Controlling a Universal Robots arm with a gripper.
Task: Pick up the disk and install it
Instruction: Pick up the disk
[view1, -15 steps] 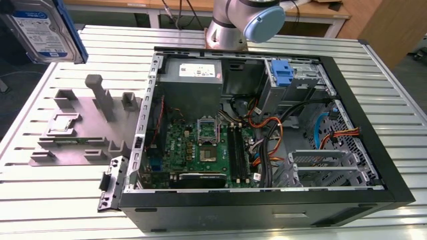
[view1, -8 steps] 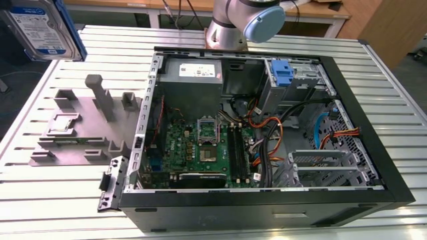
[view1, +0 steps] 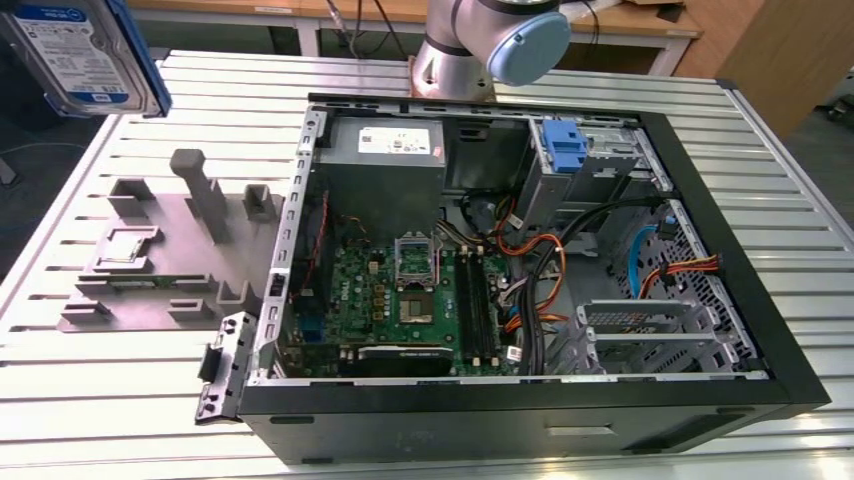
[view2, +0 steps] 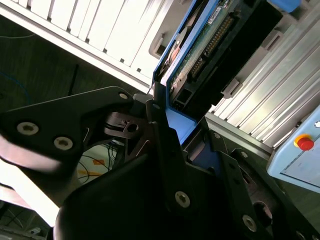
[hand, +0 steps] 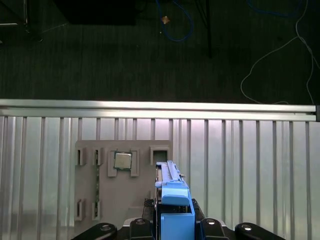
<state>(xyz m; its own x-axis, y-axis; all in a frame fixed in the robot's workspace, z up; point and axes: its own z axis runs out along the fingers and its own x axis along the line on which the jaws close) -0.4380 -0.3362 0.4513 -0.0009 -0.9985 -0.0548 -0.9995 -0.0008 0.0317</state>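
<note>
Tabletop of silver slats (view1: 107, 400) spans the exterior view, with the robot arm's base (view1: 494, 40) at the top centre. An open black computer case (view1: 534, 420) fills the centre and right of the frame, its motherboard (view1: 400, 290) exposed. A grey parts fixture (view1: 147, 270) lies on the slats at centre left.

The disk (view1: 80, 50) hangs in the upper left corner of that frame, off the fixture and well apart from the case. In the first wrist view the gripper (hand: 175, 224) is closed on the disk's blue carrier, one finger pressed against each side.

So the pick-up looks done and the install is not. The drive bay (view1: 587, 150) at the case's upper right carries just a bare blue bracket. A small chip (hand: 122, 161) sits in the fixture.
</note>
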